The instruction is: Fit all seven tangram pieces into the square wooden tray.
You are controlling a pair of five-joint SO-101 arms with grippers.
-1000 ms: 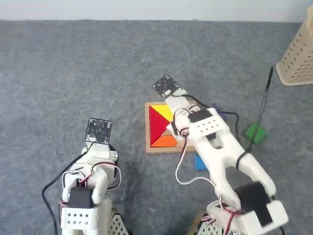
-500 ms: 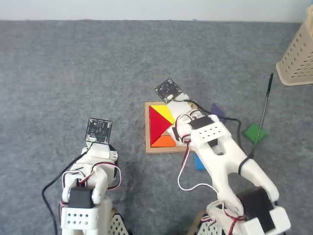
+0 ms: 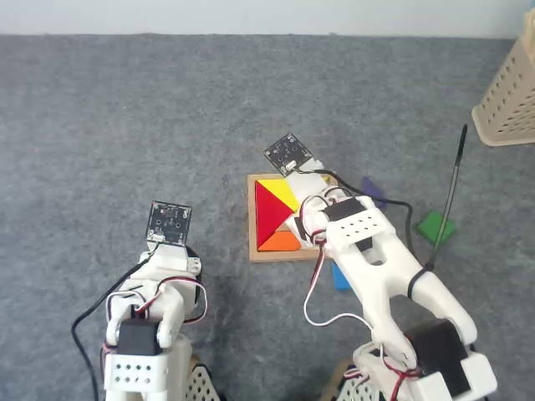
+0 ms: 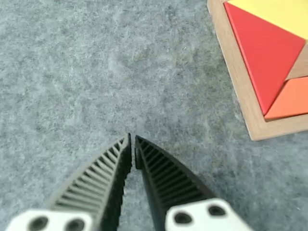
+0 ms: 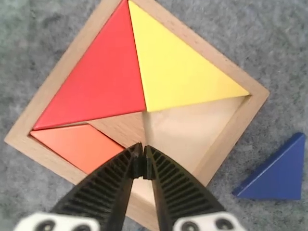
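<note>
The square wooden tray (image 5: 243, 115) holds a red triangle (image 5: 96, 91), a yellow triangle (image 5: 178, 72) and an orange piece (image 5: 77, 144); the rest of its floor is bare wood. My right gripper (image 5: 139, 150) is shut and empty, tips over the tray's bare part next to the orange piece. From above, the right arm (image 3: 355, 221) covers the tray's (image 3: 251, 219) right half. My left gripper (image 4: 132, 139) is shut over bare carpet, with the tray's corner (image 4: 240, 91) off to one side. A dark blue triangle (image 5: 274, 175) lies on the carpet just outside the tray.
Right of the tray on the grey carpet lie a purple piece (image 3: 373, 190), a green square (image 3: 435, 227) and a blue piece (image 3: 340, 276). A thin black rod (image 3: 451, 188) stands near the green square. A beige slotted basket (image 3: 510, 92) sits at the far right.
The right arm shifted slightly toward the near side over the tray, then held still. The left arm has not moved.
</note>
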